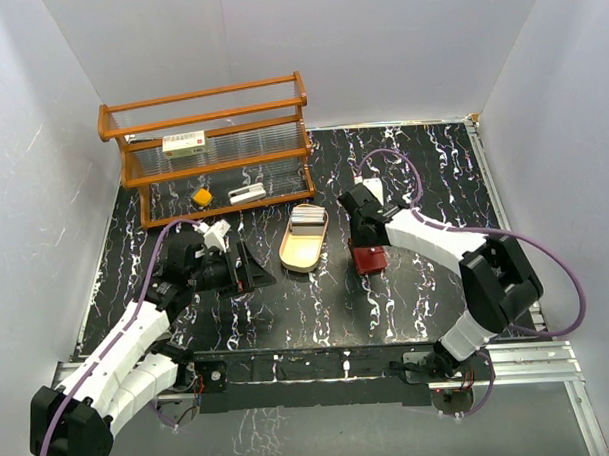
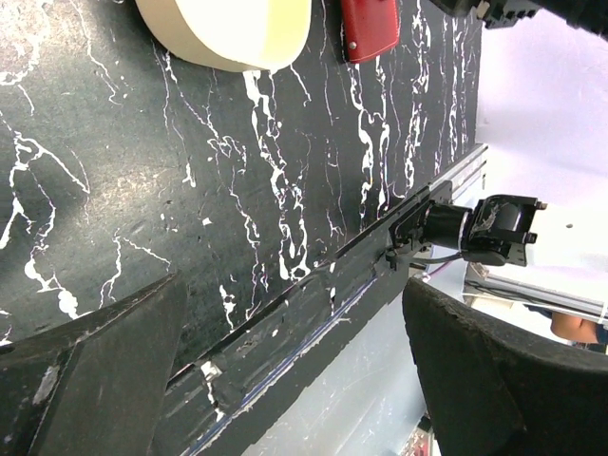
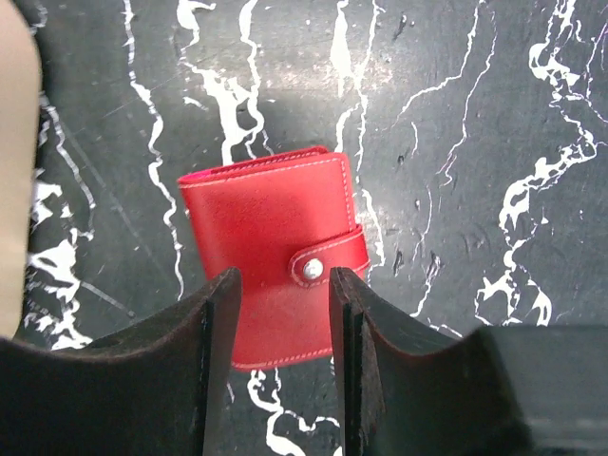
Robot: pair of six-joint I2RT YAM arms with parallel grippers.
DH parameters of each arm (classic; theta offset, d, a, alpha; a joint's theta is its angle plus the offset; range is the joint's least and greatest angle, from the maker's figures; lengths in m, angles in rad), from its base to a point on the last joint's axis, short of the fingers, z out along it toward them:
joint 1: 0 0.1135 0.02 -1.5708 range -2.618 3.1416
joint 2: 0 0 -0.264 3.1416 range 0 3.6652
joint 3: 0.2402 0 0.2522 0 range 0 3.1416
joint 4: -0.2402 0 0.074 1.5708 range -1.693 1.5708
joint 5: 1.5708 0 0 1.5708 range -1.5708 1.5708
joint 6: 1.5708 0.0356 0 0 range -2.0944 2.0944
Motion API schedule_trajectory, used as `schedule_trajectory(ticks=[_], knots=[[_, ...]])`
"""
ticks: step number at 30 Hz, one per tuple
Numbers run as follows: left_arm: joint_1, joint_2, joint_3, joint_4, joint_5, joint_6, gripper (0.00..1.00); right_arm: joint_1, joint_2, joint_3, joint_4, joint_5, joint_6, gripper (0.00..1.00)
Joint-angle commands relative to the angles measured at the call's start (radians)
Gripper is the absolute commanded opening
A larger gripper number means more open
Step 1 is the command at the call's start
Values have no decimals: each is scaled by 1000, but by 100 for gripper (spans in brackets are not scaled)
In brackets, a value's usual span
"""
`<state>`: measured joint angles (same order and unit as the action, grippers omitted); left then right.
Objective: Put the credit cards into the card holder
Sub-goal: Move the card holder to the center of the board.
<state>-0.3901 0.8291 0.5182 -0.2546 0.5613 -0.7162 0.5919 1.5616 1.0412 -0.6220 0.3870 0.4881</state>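
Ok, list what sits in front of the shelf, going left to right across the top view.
left pincer → tray → card holder

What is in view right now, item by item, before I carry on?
table: one, black with white veining, under everything
rack: one, orange frame, clear panels, far left
box: one, white with green label, on the rack's shelf
small yellow object: one, at the rack's base
small white object: one, right of the yellow one
tray: one, tan oval, centre
credit cards: stack, count unclear, whitish, in the tray's far end
card holder: one, red, snapped shut, right of the tray
left gripper: open, empty, left of the tray
right gripper: open, above the card holder
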Motion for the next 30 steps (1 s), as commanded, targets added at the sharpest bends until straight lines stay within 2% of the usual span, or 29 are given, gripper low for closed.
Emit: schedule_trajectory(ticks=[1, 7, 16, 22, 30], knots=[[-4, -2, 39, -43, 7, 25, 93, -45, 54, 40, 79, 14, -49, 41], [-6, 7, 37, -44, 9, 23, 90, -64, 114, 20, 70, -47, -47, 41], [-23, -2, -16, 15, -24, -60, 84, 12, 35, -93, -4, -96, 15, 37], [-36, 7, -66, 104, 17, -128, 81, 123, -32, -139, 2, -176, 124, 35], [-38, 37, -31, 24, -12, -79, 80, 332, -20, -135, 56, -224, 357, 34]])
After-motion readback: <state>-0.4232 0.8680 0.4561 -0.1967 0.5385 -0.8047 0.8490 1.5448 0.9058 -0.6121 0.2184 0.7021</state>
